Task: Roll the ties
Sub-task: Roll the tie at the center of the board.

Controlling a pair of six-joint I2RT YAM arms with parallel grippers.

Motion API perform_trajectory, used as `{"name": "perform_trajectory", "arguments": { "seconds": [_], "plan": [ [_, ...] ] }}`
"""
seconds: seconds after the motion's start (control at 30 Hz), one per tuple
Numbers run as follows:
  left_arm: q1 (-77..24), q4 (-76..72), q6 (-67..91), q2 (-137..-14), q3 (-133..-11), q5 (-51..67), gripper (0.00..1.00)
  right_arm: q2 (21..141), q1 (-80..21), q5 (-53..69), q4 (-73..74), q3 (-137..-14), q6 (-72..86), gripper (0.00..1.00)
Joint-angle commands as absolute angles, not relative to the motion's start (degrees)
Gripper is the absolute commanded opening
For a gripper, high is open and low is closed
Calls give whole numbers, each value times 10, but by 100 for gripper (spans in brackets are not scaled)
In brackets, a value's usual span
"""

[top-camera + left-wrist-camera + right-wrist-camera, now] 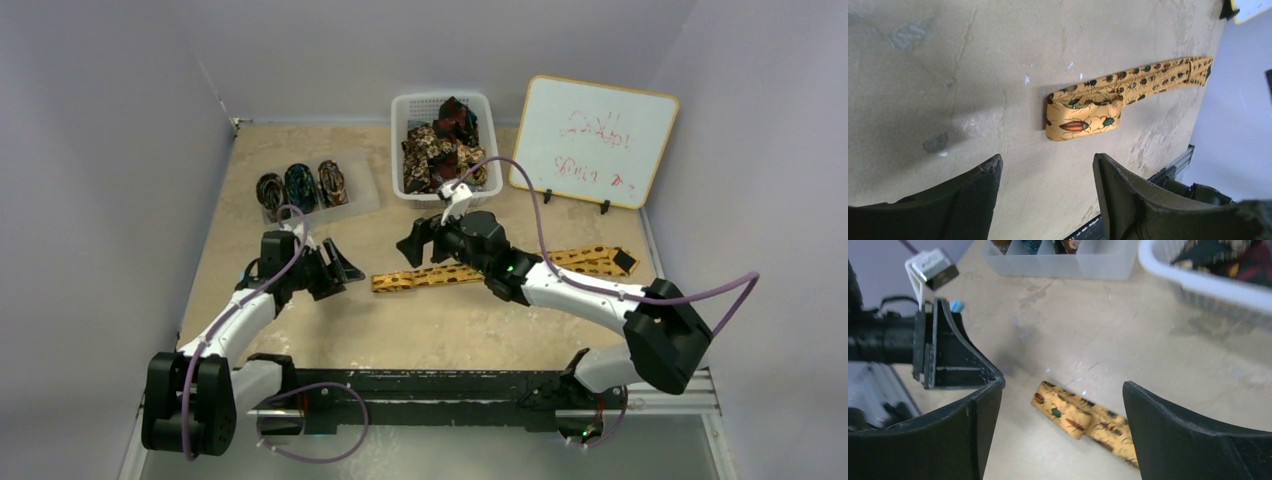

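The yellow tie [425, 277] lies flat on the worktop [450, 330] between my two pincers. Its left end is folded over once. My right pincer [418, 243] hangs wide open over that fold, holding nothing. My left pincer [343, 265] is open and empty, near the same end. The tie looks soft, light and floppy, so I think I should pinch the folded end.

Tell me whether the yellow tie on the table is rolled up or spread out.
Mostly spread out. The yellow tie lies flat along the table; only one end is folded over once, not rolled.
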State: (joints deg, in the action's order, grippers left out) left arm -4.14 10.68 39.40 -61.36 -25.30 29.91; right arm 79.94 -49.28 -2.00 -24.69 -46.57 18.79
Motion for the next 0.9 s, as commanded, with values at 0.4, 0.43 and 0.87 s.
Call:
{"name": "perform_trajectory", "arguments": {
  "seconds": [0.4,0.43,0.87],
  "plan": [
    [-37,31,374,-634,-226,360,65,919,-477,73,-235,-454,493,66],
    [-38,31,374,-634,-226,362,65,925,-475,77,-236,-456,493,65],
    [-38,25,362,-656,-235,377,62,989,-442,136,-243,-477,474,44]
  ]
}}
